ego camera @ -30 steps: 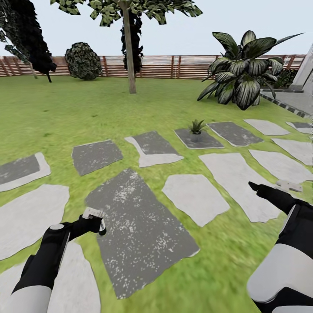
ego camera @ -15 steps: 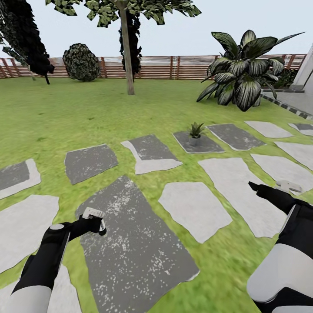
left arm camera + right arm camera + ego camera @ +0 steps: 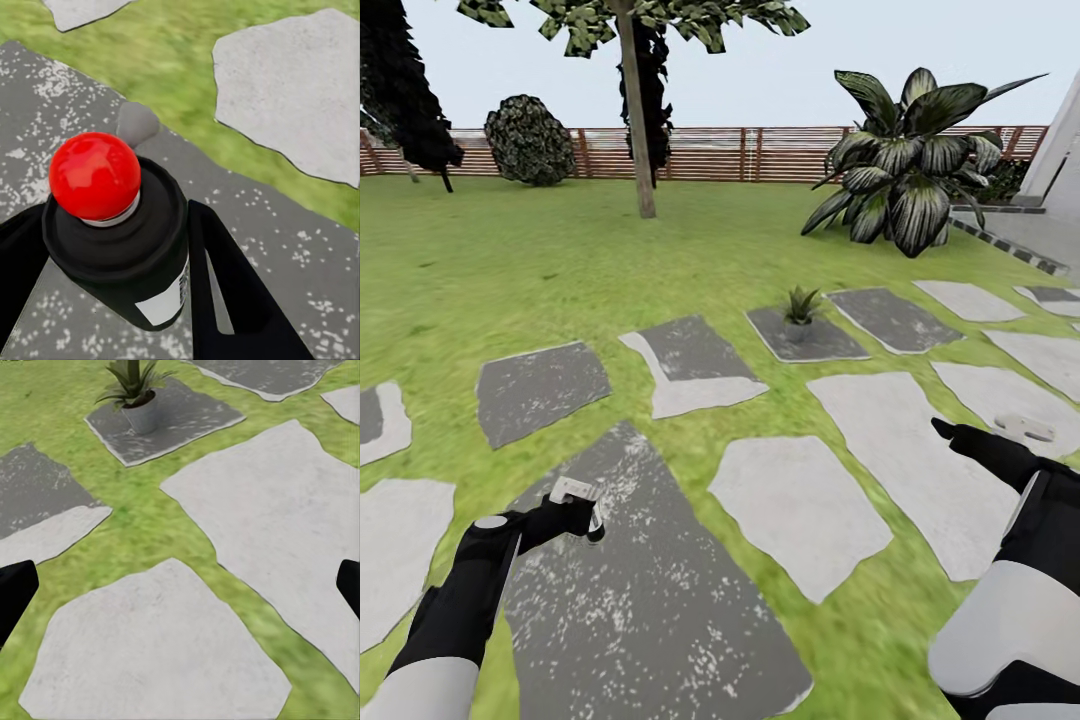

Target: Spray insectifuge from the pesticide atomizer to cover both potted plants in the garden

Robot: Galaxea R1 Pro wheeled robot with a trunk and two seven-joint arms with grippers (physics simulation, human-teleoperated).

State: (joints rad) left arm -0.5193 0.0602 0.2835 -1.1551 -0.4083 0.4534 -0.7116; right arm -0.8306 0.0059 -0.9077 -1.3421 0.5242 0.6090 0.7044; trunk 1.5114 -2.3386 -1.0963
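Observation:
I am in the garden, over grass and flat stepping stones. My left gripper is shut on the pesticide atomizer, low at the left above a dark mottled stone. Seen from the left wrist, the dark bottle with its red top and white label sits between the black fingers. One potted plant, a small green rosette in a grey pot, stands on a dark stone ahead and also appears in the right wrist view. My right gripper is open and holds nothing, its fingertips set wide apart.
Pale and dark stepping stones lie across the lawn. A big striped-leaf plant stands back right, a tree trunk and a round shrub before the slatted fence. A small pale flat shape at right is part of my right gripper.
The whole view has shifted: stones and the potted plant slid left and slightly down, so the camera moved. Both arms keep their places in the picture, and the left gripper still holds the atomizer.

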